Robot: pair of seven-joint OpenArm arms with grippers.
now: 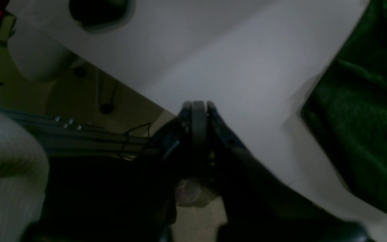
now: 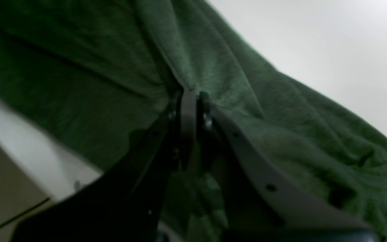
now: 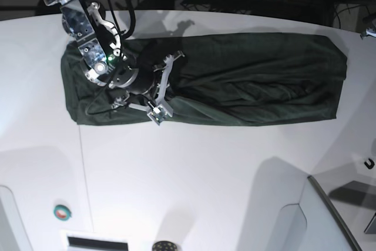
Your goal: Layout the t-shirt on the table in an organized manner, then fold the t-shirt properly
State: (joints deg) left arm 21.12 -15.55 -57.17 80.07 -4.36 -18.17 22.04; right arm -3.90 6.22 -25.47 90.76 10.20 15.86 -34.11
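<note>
On my screens the t-shirt (image 3: 247, 80) is a plain dark forest green, unprinted, bunched right at my right gripper (image 2: 193, 95) tips. The table (image 3: 194, 168) reads white with a thin dark seam. My left gripper (image 1: 198, 106) looks black, perhaps dark grey; that view is dim.

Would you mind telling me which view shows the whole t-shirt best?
The base view: the t-shirt lies there end to end as a long band on the table. The right wrist view shows only bunched cloth at the right gripper; the left wrist view catches just an edge.
</note>
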